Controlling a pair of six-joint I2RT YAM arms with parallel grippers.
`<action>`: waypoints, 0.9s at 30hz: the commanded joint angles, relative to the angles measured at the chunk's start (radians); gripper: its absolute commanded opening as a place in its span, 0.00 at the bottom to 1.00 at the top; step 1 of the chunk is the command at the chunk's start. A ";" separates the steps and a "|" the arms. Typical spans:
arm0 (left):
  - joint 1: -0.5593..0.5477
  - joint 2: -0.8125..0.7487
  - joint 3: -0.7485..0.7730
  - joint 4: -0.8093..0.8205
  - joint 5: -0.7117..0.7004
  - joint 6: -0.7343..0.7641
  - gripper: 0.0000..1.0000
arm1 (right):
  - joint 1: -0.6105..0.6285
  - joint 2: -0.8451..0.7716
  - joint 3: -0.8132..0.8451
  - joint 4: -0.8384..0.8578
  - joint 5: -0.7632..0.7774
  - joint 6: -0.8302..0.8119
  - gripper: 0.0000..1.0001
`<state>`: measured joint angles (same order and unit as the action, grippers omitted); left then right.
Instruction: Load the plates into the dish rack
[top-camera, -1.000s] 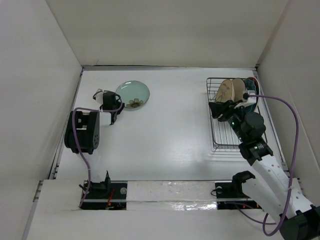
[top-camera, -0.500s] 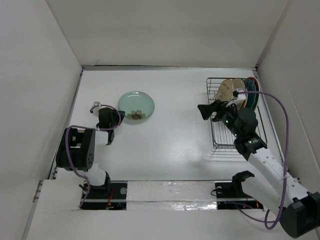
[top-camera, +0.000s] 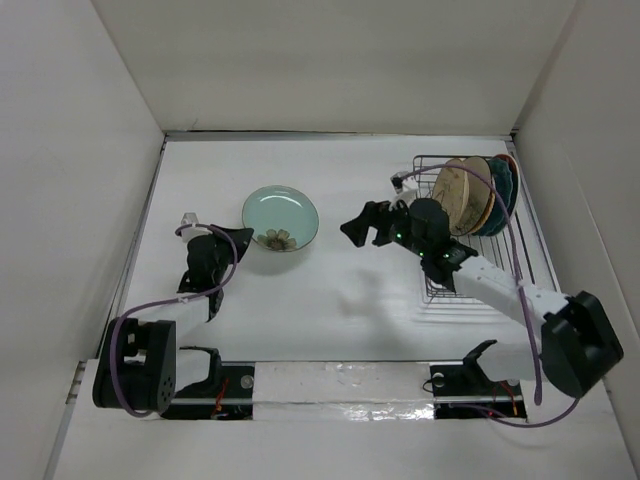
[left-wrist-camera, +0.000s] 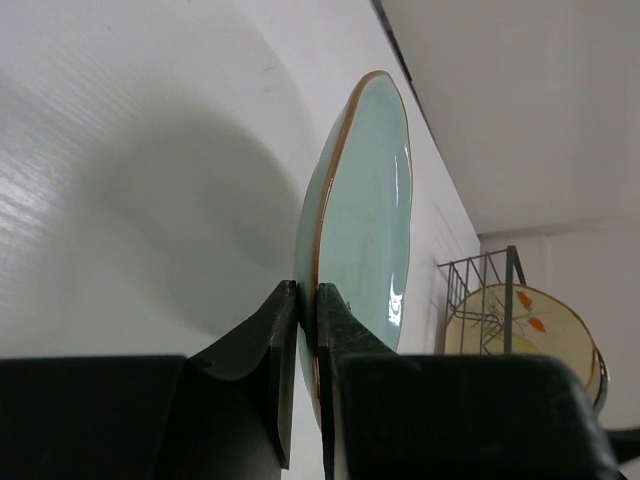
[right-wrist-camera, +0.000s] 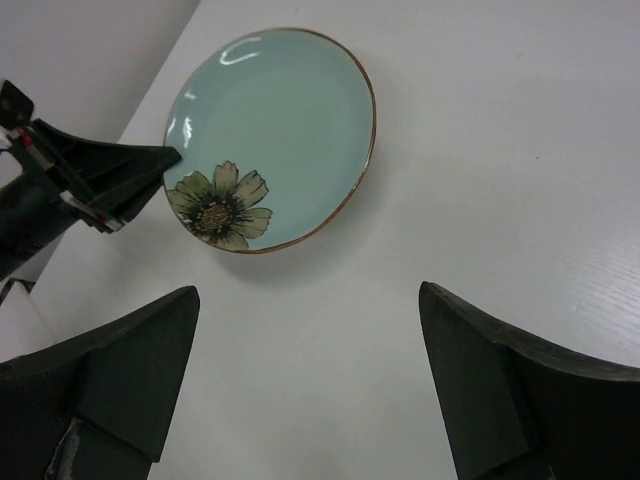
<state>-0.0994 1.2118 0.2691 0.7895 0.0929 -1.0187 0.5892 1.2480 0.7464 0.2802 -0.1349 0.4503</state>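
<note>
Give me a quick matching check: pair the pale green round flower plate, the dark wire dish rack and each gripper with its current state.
Column one:
1. pale green round flower plate
2. dark wire dish rack
3. left gripper
4. right gripper

Column two:
A. jaws wide open, holding nothing
B. carries several plates on edge
C. pinched at its rim
D. shut on a plate's rim

Pairs: 1-C, 2-B, 3-D, 4-A

Bare worktop lies open between the pale green plate and the dish rack at the far right corner. Standing plates fill the rack's far half; its near half is free. The right end effector and its arm cross the path there.
</note>
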 joint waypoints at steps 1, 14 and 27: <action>-0.003 -0.103 0.010 0.137 0.060 -0.034 0.00 | 0.009 0.112 0.080 0.106 -0.020 0.037 0.96; -0.003 -0.300 -0.022 0.093 0.221 -0.067 0.00 | 0.009 0.493 0.289 0.269 -0.265 0.169 0.98; -0.003 -0.412 0.008 0.024 0.329 -0.073 0.00 | 0.018 0.427 0.208 0.494 -0.388 0.297 0.40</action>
<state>-0.0994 0.8608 0.2352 0.6735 0.3660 -1.0370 0.5976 1.7557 0.9768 0.6495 -0.4744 0.7116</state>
